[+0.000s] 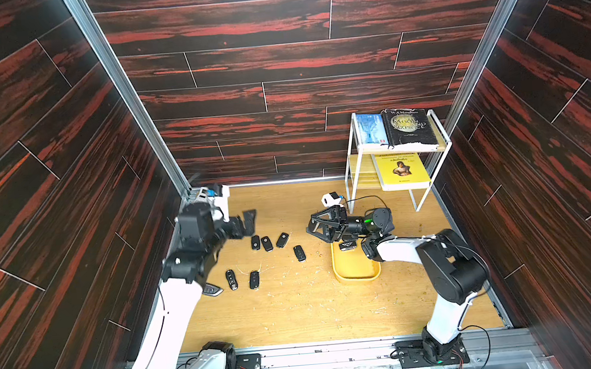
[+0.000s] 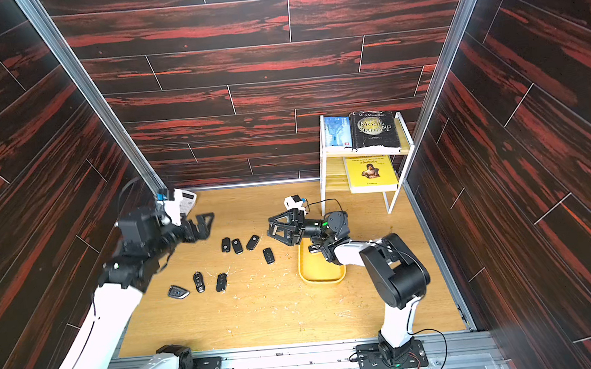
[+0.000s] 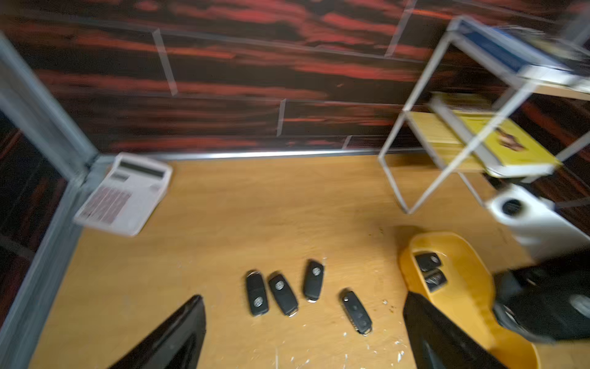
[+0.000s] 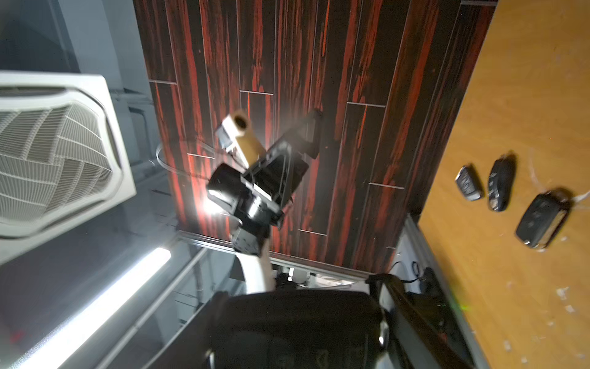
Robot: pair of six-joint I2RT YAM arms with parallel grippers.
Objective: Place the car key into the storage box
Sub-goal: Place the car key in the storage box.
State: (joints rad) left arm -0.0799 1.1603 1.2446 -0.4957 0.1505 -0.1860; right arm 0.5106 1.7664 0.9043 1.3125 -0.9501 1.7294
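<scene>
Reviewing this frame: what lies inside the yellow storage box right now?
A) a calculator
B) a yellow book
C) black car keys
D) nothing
C: the left wrist view shows two black car keys lying inside the storage box, close together near one end.

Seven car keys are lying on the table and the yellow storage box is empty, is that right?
Not quite: the storage box is not empty. The left wrist view shows two car keys lying in it, near one end. The seven car keys on the table are as you said, seen in both top views.
</scene>
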